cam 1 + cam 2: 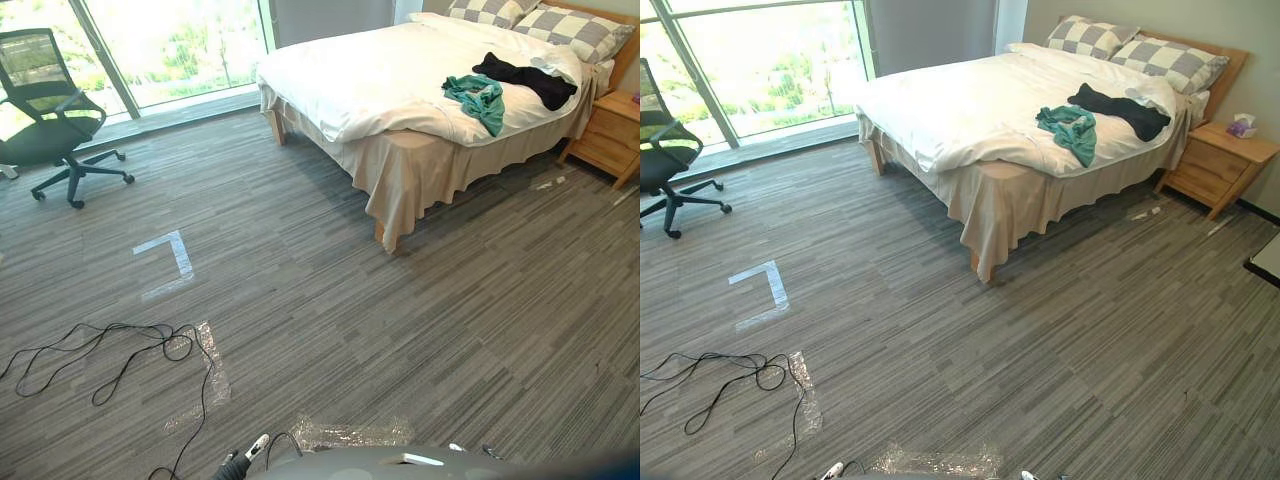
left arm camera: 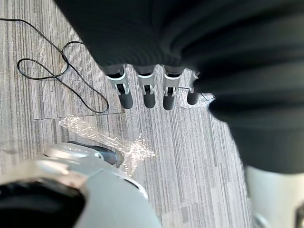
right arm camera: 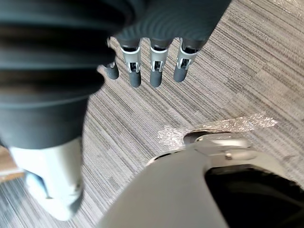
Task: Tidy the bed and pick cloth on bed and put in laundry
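Teal cloth (image 1: 1070,128) lies crumpled on the white duvet of the bed (image 1: 960,100), near its right edge, with a black cloth (image 1: 1120,110) touching it on the far side, just short of the checked pillows (image 1: 1085,38). Both are well apart from the robot, across grey carpet (image 1: 1060,340). The left hand (image 2: 145,90) and right hand (image 3: 154,71) hang over the carpet, fingers straight and relaxed, holding nothing.

The step in hand looks like the approach. It is best to walk to the bed's right side and stop beside the teal cloth, which is the easier first grab. The wooden nightstand (image 1: 1215,165) should be kept clear.

Whether the black cloth is one garment or several is hard to tell. The small pale scraps (image 1: 1145,213) on the carpet by the nightstand are too small to identify.
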Tool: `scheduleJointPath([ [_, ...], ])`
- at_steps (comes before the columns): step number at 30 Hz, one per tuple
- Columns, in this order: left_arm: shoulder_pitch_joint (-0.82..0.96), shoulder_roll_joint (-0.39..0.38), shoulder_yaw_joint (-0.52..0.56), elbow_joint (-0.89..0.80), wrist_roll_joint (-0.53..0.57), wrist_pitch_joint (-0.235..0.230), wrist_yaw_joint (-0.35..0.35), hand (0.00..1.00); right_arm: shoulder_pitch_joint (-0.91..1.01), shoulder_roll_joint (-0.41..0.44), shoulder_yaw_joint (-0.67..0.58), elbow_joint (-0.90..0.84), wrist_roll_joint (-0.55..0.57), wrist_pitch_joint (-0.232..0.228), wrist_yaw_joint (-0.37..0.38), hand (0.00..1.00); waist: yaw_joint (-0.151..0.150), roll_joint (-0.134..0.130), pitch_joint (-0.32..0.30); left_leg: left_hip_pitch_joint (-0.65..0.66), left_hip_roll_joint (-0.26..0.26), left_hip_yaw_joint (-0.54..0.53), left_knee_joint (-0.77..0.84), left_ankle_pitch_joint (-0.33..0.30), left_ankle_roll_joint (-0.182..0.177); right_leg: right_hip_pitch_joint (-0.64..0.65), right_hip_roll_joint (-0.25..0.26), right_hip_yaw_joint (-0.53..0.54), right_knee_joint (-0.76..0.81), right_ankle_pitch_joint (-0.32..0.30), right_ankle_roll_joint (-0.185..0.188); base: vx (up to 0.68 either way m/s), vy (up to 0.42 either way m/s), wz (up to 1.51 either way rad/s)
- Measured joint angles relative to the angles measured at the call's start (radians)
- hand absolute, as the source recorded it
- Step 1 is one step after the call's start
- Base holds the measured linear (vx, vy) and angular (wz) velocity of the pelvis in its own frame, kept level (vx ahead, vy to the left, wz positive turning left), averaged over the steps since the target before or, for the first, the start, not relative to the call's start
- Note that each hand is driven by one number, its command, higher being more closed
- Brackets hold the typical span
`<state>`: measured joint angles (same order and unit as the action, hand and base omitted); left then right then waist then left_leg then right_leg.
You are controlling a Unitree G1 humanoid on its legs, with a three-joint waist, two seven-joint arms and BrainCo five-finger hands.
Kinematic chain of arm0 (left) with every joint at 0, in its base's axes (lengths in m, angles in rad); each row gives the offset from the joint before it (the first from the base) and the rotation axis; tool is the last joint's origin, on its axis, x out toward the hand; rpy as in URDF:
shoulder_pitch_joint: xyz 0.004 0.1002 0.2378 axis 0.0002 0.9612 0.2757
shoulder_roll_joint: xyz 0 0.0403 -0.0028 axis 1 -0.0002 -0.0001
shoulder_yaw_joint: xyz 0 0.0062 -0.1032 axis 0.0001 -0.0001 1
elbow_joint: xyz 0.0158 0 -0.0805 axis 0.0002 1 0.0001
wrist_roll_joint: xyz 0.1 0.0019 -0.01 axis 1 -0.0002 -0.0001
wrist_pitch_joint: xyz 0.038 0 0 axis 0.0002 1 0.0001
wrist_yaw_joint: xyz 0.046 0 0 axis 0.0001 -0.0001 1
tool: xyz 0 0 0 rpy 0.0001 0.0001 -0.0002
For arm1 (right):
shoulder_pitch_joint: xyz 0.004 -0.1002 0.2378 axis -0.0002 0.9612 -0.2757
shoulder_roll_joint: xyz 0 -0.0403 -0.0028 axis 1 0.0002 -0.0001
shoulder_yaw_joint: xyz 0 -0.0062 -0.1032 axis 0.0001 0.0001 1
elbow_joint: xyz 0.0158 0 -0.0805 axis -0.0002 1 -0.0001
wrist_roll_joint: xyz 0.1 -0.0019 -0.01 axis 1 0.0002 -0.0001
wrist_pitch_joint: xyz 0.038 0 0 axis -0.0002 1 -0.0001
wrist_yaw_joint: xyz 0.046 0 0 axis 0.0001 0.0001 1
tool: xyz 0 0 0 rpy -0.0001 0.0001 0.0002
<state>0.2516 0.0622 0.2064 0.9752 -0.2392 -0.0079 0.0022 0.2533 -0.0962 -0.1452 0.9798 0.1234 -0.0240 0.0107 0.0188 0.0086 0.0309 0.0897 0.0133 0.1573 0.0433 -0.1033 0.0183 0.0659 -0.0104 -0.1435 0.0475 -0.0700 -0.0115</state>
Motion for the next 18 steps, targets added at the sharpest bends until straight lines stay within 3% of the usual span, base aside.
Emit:
scheduleJointPath([
  [6,-0.004,-0.001,0.001,-0.001,0.058,-0.018,-0.002,0.0,-0.011,0.005,-0.009,-0.001,-0.01,0.008,0.001,0.0,0.001,-0.002,-0.002,0.037,-0.002,0.001,-0.04,0.003,-0.014,0.038,0.003,-0.019,-0.043,0.004,0.006,0.11,0.008,0.04],
  [11,-0.004,-0.002,0.001,-0.002,0.064,-0.016,-0.002,0.0,-0.013,0.006,-0.014,-0.002,-0.011,0.017,0.001,0.0,0.005,-0.001,0.0,0.052,0.001,0.02,-0.041,-0.005,-0.034,0.05,0.005,-0.022,-0.056,0.008,0.013,0.01,-0.001,-0.02],
  [18,-0.001,-0.001,0.001,-0.01,0.109,0.003,-0.004,0.0,-0.01,0.005,-0.014,-0.003,-0.01,0.013,0.006,0.0,0.012,-0.004,0.005,0.051,0.002,0.029,-0.042,-0.005,-0.034,0.05,0.006,-0.021,-0.066,0.01,0.016,-0.04,-0.016,-0.04],
])
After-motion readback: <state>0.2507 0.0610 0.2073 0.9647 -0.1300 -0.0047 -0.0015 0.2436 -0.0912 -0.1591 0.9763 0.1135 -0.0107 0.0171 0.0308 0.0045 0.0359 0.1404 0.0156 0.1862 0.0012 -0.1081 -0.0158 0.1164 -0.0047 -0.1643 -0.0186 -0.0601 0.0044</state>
